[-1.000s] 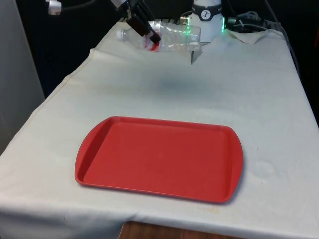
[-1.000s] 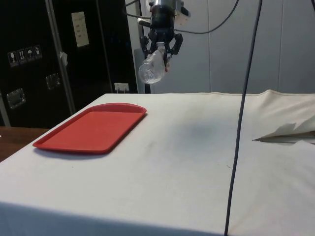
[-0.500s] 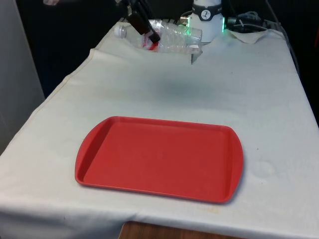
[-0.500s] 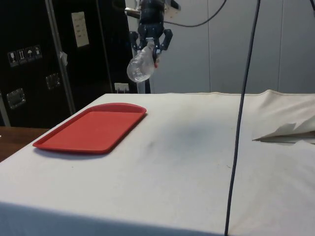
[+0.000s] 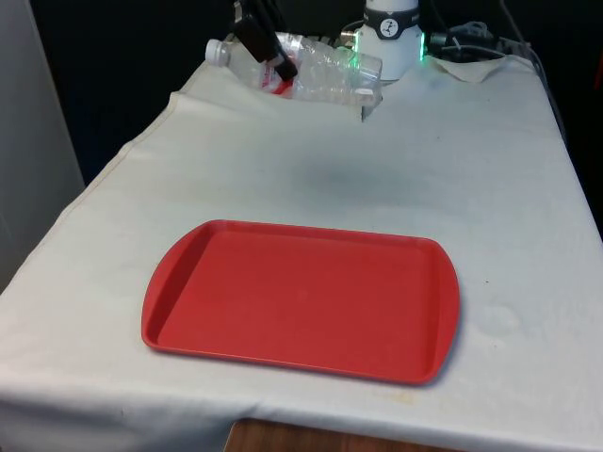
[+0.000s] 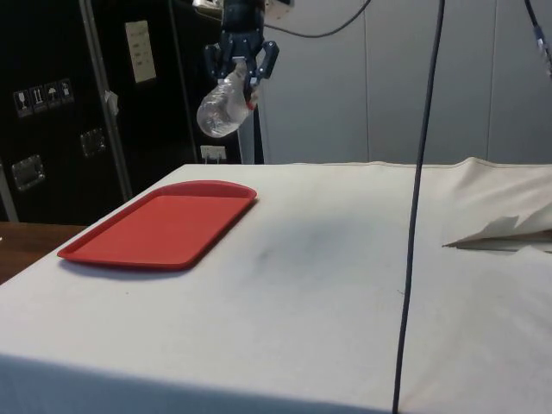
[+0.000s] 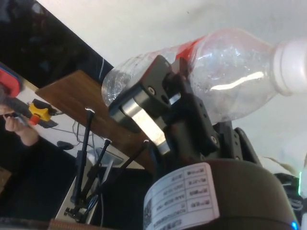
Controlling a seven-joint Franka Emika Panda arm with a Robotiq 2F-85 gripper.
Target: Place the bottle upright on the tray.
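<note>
Pinching the clear bottle (image 5: 311,68) sideways at its red label, your gripper (image 5: 273,58) hangs high, at about 12 o'clock from the red tray (image 5: 301,299).

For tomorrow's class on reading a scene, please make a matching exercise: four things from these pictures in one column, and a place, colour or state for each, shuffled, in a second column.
Things:
1. bottle
2. tray
3. claw
4. bottle cap

Descriptions:
A. red, lying flat on the cloth with nothing on it
B. white, at the end towards the front view's left
C. clear, held on its side in the air
D. black, shut around the red label band

Pairs: 1-C, 2-A, 3-D, 4-B
</note>
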